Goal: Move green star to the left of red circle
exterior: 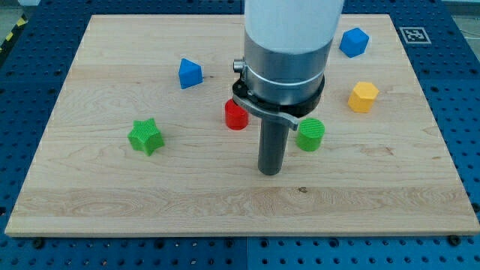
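The wooden board (240,202) is seen whole from above its near edge, with my tip (270,172) near centre.

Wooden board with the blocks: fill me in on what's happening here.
My tip rests on the wooden board, touching no block, just below the gap between the red circle block and green circle block. The green star block already sits far toward the view's left of the red one.

Green star (145,136) lies flat, well apart to the view's left of upright red circle (235,115).
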